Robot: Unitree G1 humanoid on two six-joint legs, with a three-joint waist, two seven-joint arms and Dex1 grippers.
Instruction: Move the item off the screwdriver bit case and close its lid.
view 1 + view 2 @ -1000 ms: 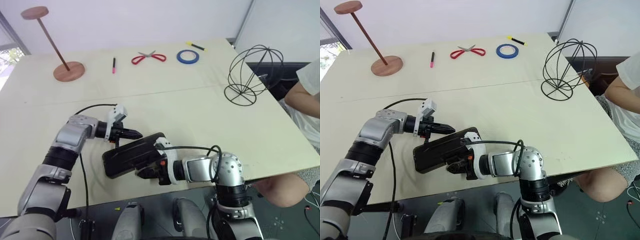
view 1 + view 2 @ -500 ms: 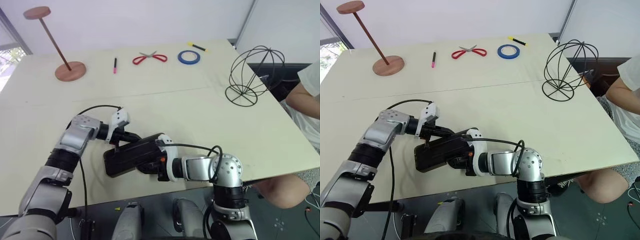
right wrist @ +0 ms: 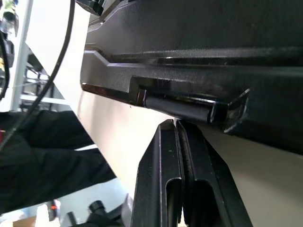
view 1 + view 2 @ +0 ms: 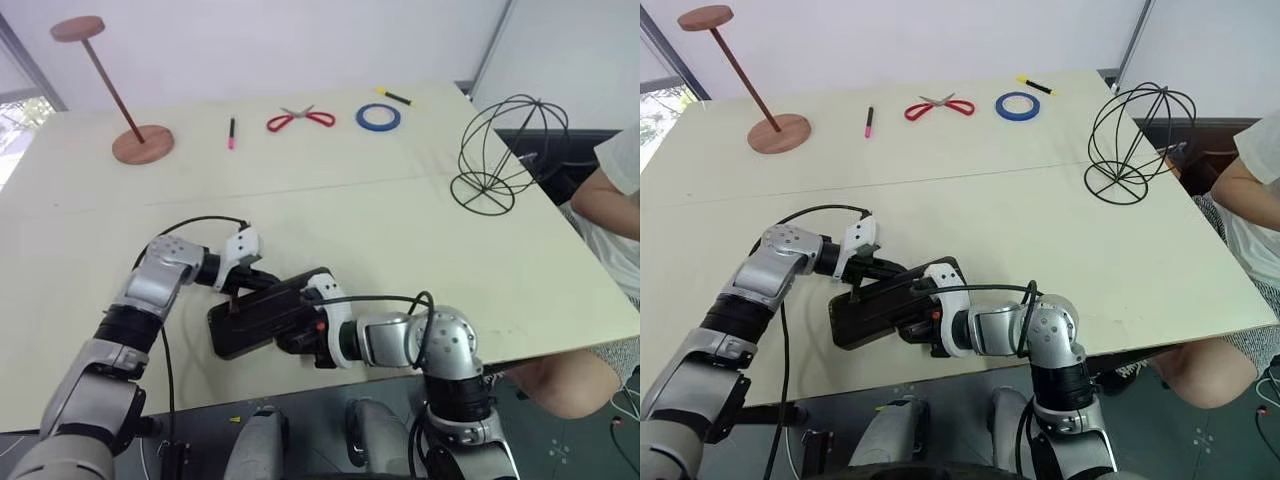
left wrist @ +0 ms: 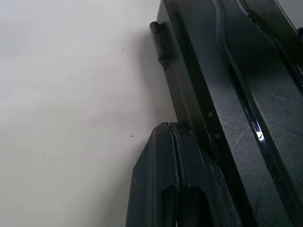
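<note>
Near the desk's front edge, the case (image 4: 262,322) looks stiff, smooth, slippery; both grippers (image 4: 262,280) (image 4: 300,341) pinched together, empty, flank it; press lid (image 4: 885,303) flat.

Two head cameras look down across the table (image 4: 420,230); both share the case (image 4: 262,318), which each wrist camera views at close range, along closed fingers (image 5: 163,189).

case (image 4: 262,317) near table (image 4: 330,215) front | item (image 4: 503,150) far right | scissors (image 4: 299,120) behind
</note>
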